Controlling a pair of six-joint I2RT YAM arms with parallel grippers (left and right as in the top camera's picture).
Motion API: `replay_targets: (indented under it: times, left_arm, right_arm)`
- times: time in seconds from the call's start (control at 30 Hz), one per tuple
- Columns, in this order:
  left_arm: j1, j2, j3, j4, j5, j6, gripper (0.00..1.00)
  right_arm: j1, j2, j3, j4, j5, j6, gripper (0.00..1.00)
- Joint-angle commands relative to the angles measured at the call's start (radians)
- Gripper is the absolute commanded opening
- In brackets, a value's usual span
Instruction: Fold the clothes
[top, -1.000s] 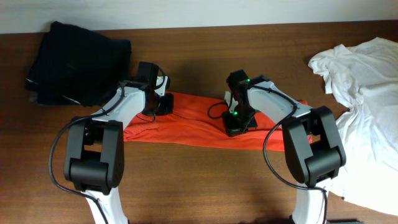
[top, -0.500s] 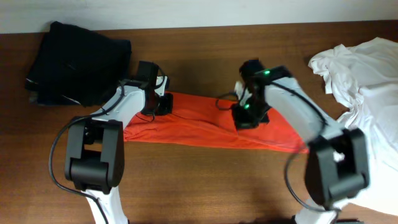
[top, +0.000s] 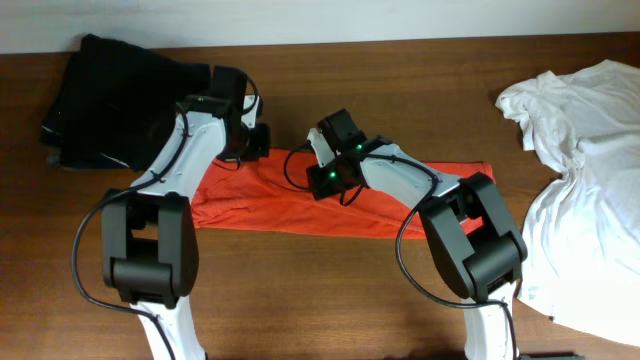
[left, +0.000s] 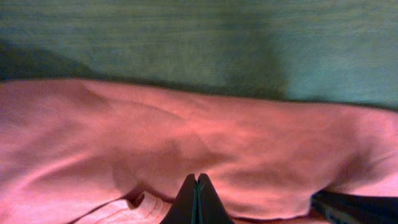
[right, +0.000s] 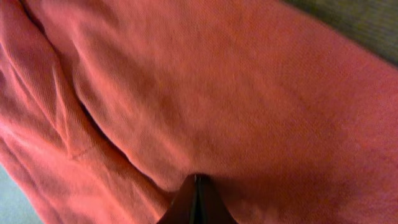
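Across the brown surface (top: 330, 300) overhead, orange-red T-shirt (top: 250, 205) lies in a long bunched strip, left end effector (top: 252, 145) at its upper-left edge, right end effector (top: 326, 180) mid-strip; left wrist: fingers (left: 188, 202) closed above the fabric; right wrist: same.

Orange-red shirt (top: 260, 200), white shirt (top: 590, 150), black garment (top: 110, 90).

White shirt (top: 585, 150) seemingly beyond right edge.

Near side of the table (top: 320, 290) is open wood; black bundle (top: 115, 100) crowds far left, white shirt (top: 585, 160) heaps right, orange-red shirt (top: 250, 205) spans the middle.
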Motion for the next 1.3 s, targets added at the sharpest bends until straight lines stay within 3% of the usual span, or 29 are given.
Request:
replay_targets:
  times: [0.0, 0.1, 0.27, 0.5, 0.57, 0.63, 0.73, 0.87, 0.9, 0.93, 1.17, 1.27]
  left_arm:
    - [0.003, -0.016, -0.098, 0.06, 0.007, -0.002, 0.01]
    - [0.003, -0.016, -0.201, 0.179, 0.007, -0.002, 0.01]
    - [0.003, -0.016, -0.206, 0.204, -0.077, -0.001, 0.01]
    - [0.003, -0.016, -0.206, 0.204, -0.079, -0.002, 0.01]
    - [0.003, -0.016, -0.206, 0.204, -0.079, -0.001, 0.01]
    - [0.003, -0.016, -0.206, 0.204, -0.079, -0.001, 0.01]
    - [0.003, -0.016, -0.206, 0.204, -0.079, -0.001, 0.0]
    - [0.003, -0.016, -0.206, 0.208, -0.079, -0.001, 0.01]
    - [0.003, -0.016, -0.206, 0.208, -0.079, -0.001, 0.01]
    - [0.003, -0.016, -0.206, 0.208, -0.079, -0.001, 0.01]
    - [0.003, -0.016, -0.206, 0.203, -0.079, -0.001, 0.01]
    - [0.003, -0.016, -0.206, 0.204, -0.079, -0.001, 0.01]
  right_arm:
    - [0.007, 0.021, 0.0, 0.035, 0.034, 0.006, 0.05]
    - [0.011, 0.021, 0.0, 0.017, 0.04, 0.02, 0.05]
    - [0.011, 0.021, 0.0, -0.134, -0.115, 0.019, 0.05]
    - [0.009, 0.021, 0.0, -0.161, -0.406, 0.009, 0.04]
    - [0.01, 0.021, 0.0, -0.191, -0.395, 0.009, 0.05]
    - [0.024, 0.021, 0.0, -0.235, -0.254, 0.009, 0.06]
    - [-0.019, -0.021, 0.074, -0.265, -0.364, -0.098, 0.06]
    - [-0.108, -0.059, 0.172, -0.276, -0.326, -0.094, 0.17]
    - [-0.097, -0.044, 0.158, -0.27, -0.291, -0.094, 0.16]
    - [-0.067, -0.016, 0.137, -0.246, -0.262, -0.094, 0.04]
    - [0.067, 0.097, 0.116, -0.119, -0.064, -0.047, 0.04]
    - [0.055, 0.096, 0.118, -0.105, -0.217, -0.048, 0.04]
